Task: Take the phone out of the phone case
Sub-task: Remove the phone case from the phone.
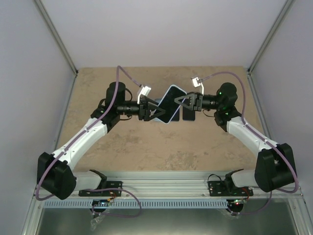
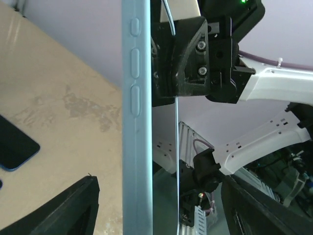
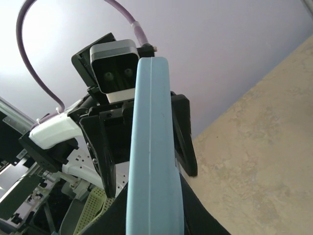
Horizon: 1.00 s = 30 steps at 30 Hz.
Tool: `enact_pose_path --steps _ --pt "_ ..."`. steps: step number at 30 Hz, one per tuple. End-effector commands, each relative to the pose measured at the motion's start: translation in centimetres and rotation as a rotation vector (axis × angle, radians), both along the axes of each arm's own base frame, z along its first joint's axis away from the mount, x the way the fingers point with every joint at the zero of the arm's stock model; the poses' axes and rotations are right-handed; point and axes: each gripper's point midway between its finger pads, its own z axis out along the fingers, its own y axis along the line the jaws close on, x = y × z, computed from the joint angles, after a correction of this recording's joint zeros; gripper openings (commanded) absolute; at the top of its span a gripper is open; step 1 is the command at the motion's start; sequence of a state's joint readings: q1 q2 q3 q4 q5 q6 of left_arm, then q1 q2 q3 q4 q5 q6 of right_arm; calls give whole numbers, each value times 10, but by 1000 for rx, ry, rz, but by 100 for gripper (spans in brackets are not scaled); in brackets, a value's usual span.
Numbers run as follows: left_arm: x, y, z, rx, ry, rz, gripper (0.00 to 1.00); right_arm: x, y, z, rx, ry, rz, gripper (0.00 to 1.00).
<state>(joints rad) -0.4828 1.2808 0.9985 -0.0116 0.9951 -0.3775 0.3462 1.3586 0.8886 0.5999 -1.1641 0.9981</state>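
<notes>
- The tan tabletop [image 1: 146,147] carries both arms, which are bolted at its near edge.
- The left arm [image 1: 88,132] reaches from the near-left corner toward the middle. The right arm [image 1: 244,129] mirrors it from the near-right corner.
- The light-blue phone case [image 2: 137,147] hangs in the air between the arms, above the middle of the tabletop and slightly toward the far edge. It is turned corner-up like a diamond.
- The phone [image 1: 168,104] shows as a dark glossy face seated inside the case rim.
- The left gripper [image 1: 154,111] is spread. Its fingers [image 2: 73,205] straddle the case's lower-left part, with a gap on each side.
- The right gripper [image 1: 185,102] pinches the case at its right corner, with a finger tight against each flat side.
- A dark flat slab with a blue edge [image 2: 14,147] lies on the tabletop just right of centre, below the right gripper. It is another phone.
</notes>
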Motion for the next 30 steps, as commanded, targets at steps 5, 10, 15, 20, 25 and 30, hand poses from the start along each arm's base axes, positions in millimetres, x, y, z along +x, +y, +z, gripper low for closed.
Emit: enact_pose_path --steps 5,10,15,20,25,30 --pt "-10 26 -1 99 -98 -4 81 -6 -16 14 18 -56 -25 1" --pt "-28 29 -7 113 -91 -88 77 -14 -17 18 17 -97 11 1" --pt "-33 32 -10 120 -139 -96 66 -22 -18 22 20 -125 43 1" --pt "-35 37 -12 106 -143 -81 54 -26 -19 23 18 -134 58 1" --pt "-33 38 -12 90 -154 -70 46 -29 -20 25 18 -142 70 1" --pt "-29 38 -12 89 -125 -46 43 -32 -20 26 19 -145 80 1"
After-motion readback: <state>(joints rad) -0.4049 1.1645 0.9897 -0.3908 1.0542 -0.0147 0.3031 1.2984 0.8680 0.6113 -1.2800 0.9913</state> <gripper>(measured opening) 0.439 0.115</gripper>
